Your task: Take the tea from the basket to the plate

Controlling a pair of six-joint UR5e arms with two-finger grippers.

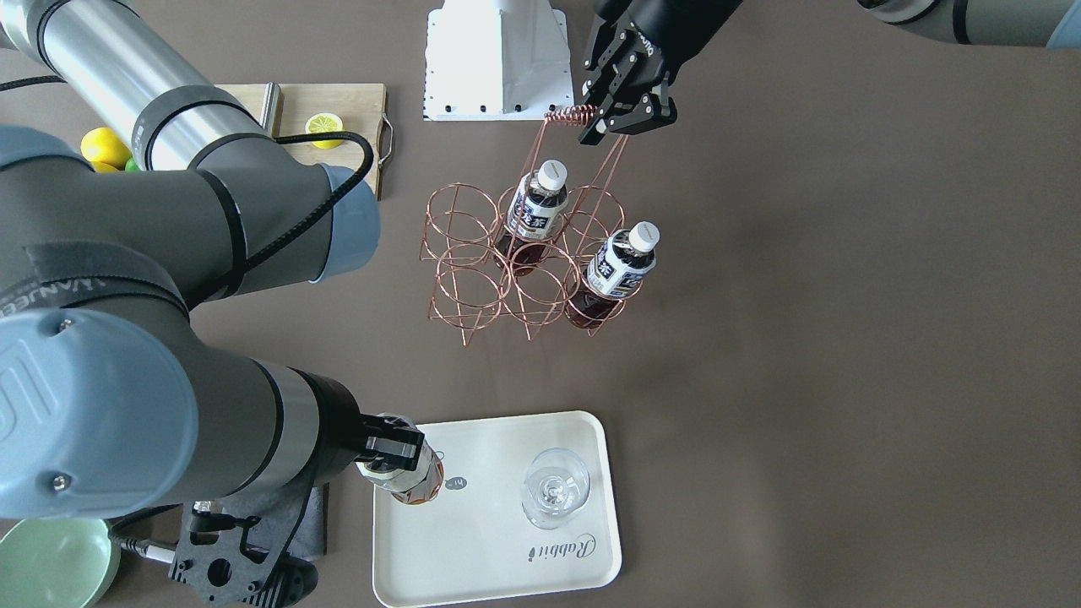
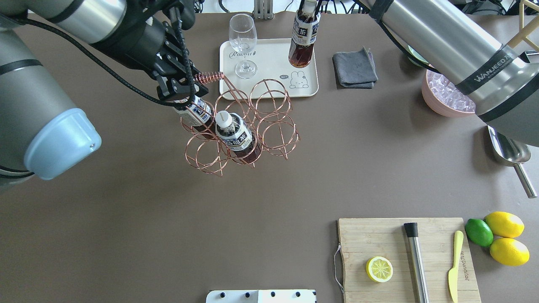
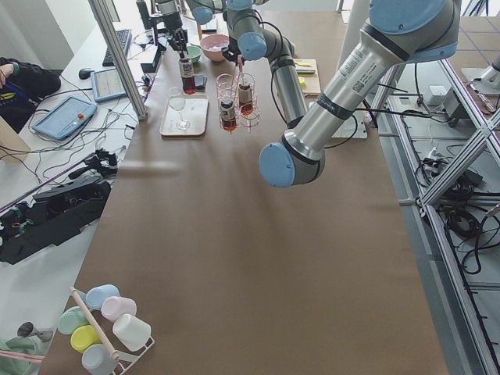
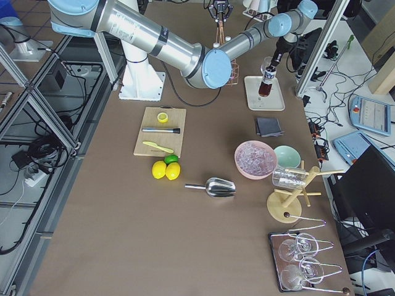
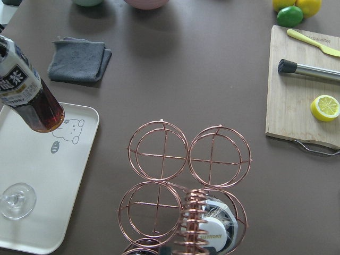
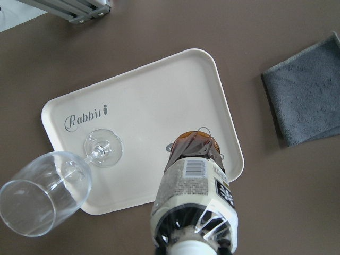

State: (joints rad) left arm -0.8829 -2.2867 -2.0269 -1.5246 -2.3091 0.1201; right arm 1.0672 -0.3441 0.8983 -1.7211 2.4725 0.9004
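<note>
My right gripper (image 1: 390,447) is shut on the neck of a tea bottle (image 1: 415,480) and holds it upright over the cream plate (image 1: 490,540), by the bear drawing. I cannot tell whether its base touches the plate (image 2: 269,59). The bottle also shows in the overhead view (image 2: 303,42) and the right wrist view (image 6: 194,191). The copper wire basket (image 2: 273,126) hangs above the table with two alike bottles (image 2: 233,132) (image 2: 196,113) in its rings. My left gripper (image 2: 185,86) is shut on the basket's twisted handle (image 2: 208,77).
A wine glass (image 2: 243,42) stands on the plate beside the held bottle. A grey cloth (image 2: 355,67), a pink bowl of ice (image 2: 446,94) and a metal scoop (image 2: 511,153) lie to the right. A cutting board (image 2: 408,256) with lemon half, muddler and knife is near the robot.
</note>
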